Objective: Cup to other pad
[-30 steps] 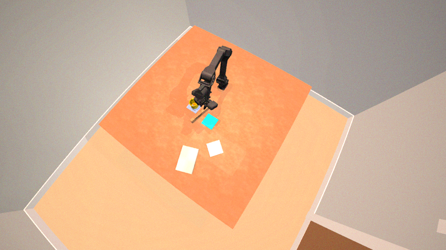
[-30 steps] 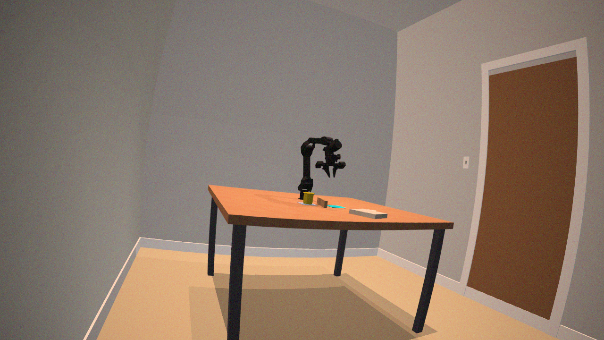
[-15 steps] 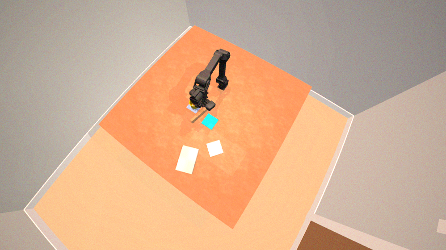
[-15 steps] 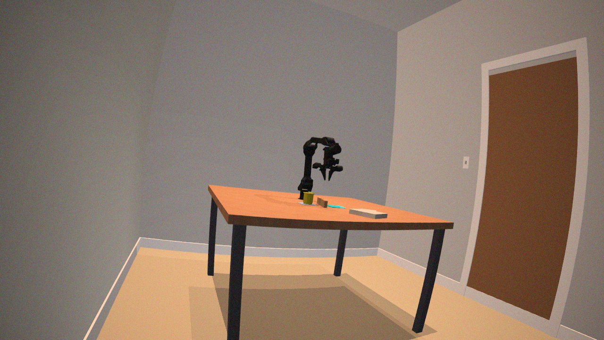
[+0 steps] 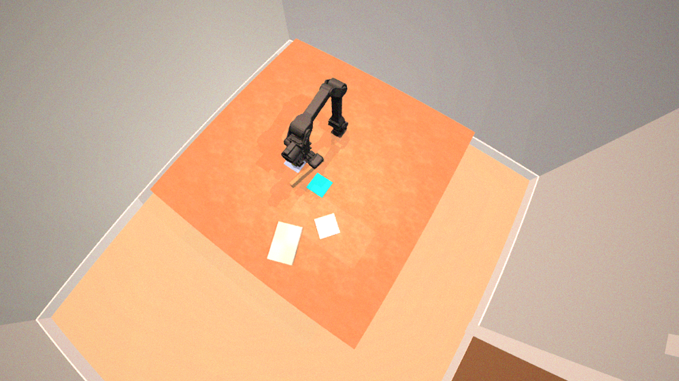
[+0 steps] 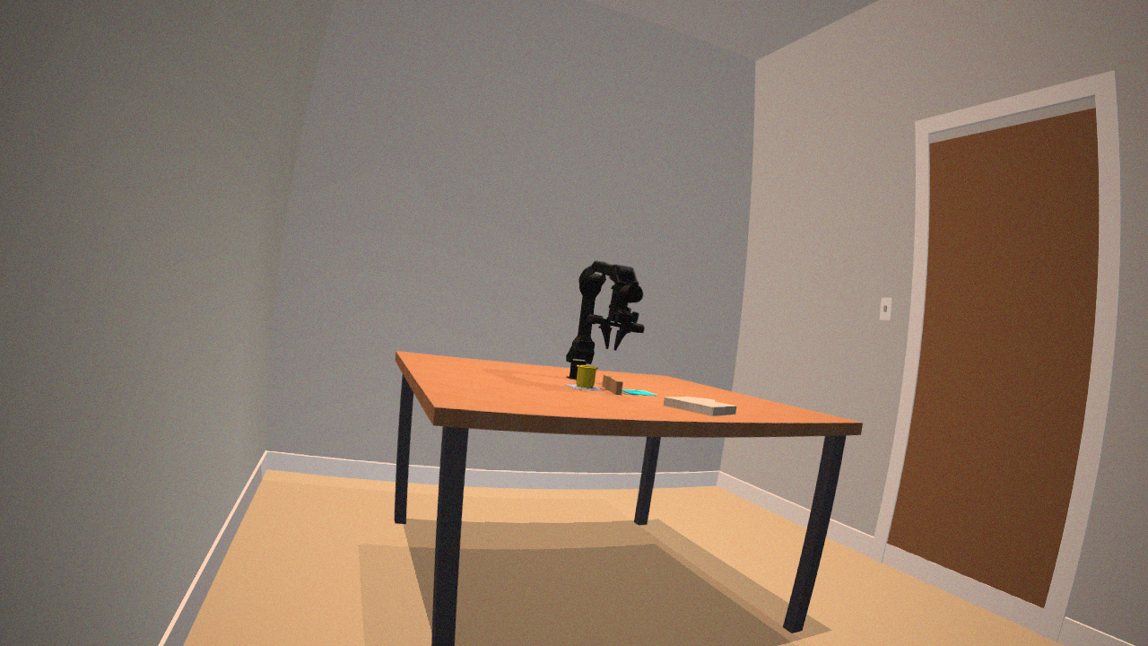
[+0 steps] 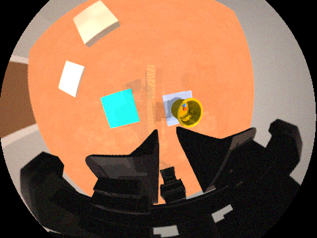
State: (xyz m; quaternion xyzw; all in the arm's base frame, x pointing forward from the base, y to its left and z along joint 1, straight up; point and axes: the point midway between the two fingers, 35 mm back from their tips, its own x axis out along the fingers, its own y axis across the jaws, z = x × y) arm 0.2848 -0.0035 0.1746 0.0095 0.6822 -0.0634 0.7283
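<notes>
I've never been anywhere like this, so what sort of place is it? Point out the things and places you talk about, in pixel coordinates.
Possibly a robot test room: a black robot arm [image 5: 317,104] [image 6: 587,309] stands on an orange-topped table [image 5: 390,180] [image 6: 497,393], near a yellow cup [image 6: 587,377] [image 7: 190,112] and a cyan pad [image 5: 319,185] [image 6: 639,392] [image 7: 120,108].

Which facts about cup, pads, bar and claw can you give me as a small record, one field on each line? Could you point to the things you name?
cup: yellow, upright on the lavender pad [image 7: 167,116], cup at [image 6: 586,377] [image 7: 189,112]
cup contents: marbles, blue and orange ones visible
other pad: cyan [image 5: 319,185] [image 6: 639,392] [image 7: 120,108], no cup on it
between pads: wooden bar [image 5: 301,177] [image 6: 612,384] [image 7: 150,96]
claw: [image 6: 611,348] [image 7: 167,129], above the table, partly open, holding nothing
white square: [image 5: 327,225] [image 7: 71,79], beyond the cyan pad from the bar
cream block: [image 5: 284,242] [image 6: 699,405] [image 7: 96,22], lying flat
</notes>
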